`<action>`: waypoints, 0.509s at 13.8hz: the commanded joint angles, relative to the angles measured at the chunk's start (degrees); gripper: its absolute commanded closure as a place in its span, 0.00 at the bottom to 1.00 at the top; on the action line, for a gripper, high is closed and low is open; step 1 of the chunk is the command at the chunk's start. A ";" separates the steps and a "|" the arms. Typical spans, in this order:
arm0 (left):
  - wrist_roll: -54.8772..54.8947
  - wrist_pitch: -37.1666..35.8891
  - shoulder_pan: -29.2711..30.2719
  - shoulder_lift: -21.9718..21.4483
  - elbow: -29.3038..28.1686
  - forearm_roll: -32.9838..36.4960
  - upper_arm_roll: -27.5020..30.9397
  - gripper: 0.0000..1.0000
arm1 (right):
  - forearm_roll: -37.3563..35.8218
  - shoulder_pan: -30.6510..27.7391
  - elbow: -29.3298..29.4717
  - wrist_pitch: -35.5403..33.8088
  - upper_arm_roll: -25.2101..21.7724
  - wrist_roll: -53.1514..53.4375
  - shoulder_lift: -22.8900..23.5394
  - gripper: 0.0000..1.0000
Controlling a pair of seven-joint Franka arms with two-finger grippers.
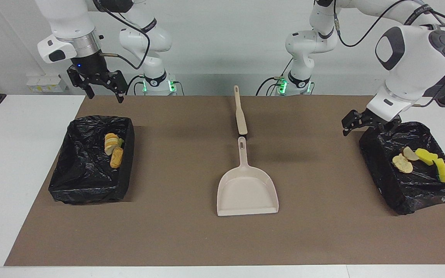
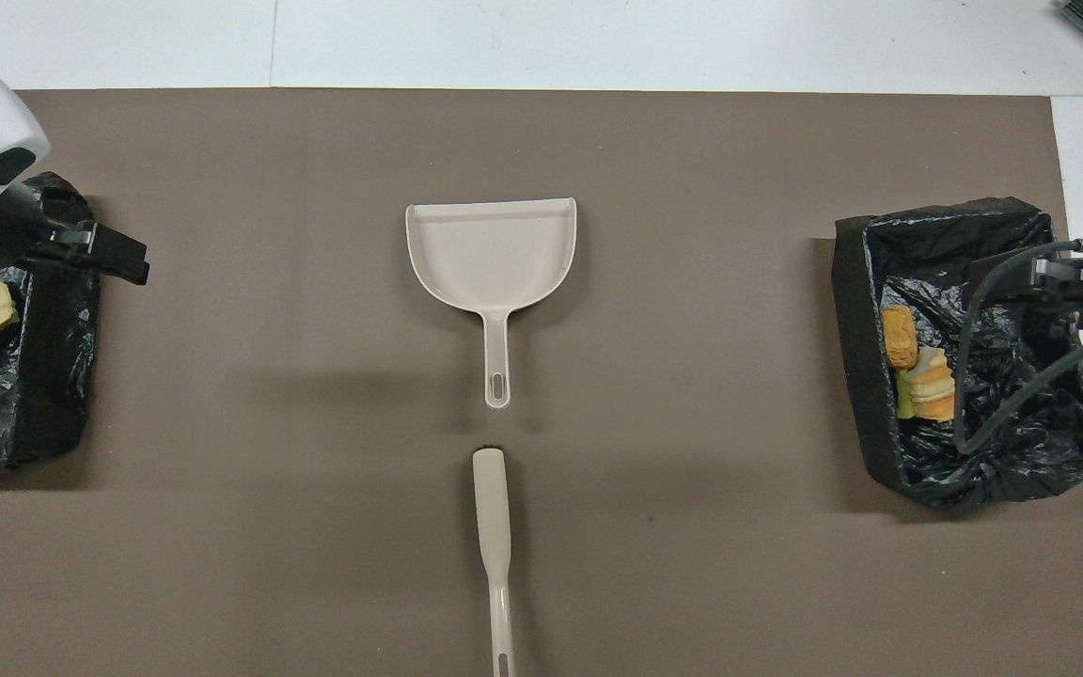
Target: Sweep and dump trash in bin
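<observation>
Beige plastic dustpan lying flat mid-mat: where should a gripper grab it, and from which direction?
Probably the beige plastic dustpan's slim straight handle, from above, fingers straddling its width. It lies flat, pointing toward the robots, uncovered; the pan is too wide, and the beige brush crowds the handle's tip.
</observation>
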 commanded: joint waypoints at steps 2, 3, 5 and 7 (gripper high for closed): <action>0.57 -3.15 -0.34 -5.68 -2.34 2.07 -0.08 0.00 | 1.04 -0.65 -0.11 -0.69 0.21 -1.31 -0.14 0.00; -0.04 -4.30 -0.16 -7.34 -3.56 1.98 -0.16 0.00 | 1.04 -0.65 -0.11 -0.69 0.21 -1.31 -0.14 0.00; 0.30 -3.52 -0.07 -7.88 -4.71 1.98 -0.08 0.00 | 1.04 -0.65 -0.11 -0.69 0.30 -1.31 -0.14 0.00; 0.39 -2.56 -0.07 -8.93 -6.55 1.98 -0.08 0.00 | 1.04 -0.65 -0.11 -0.69 0.21 -1.31 -0.14 0.00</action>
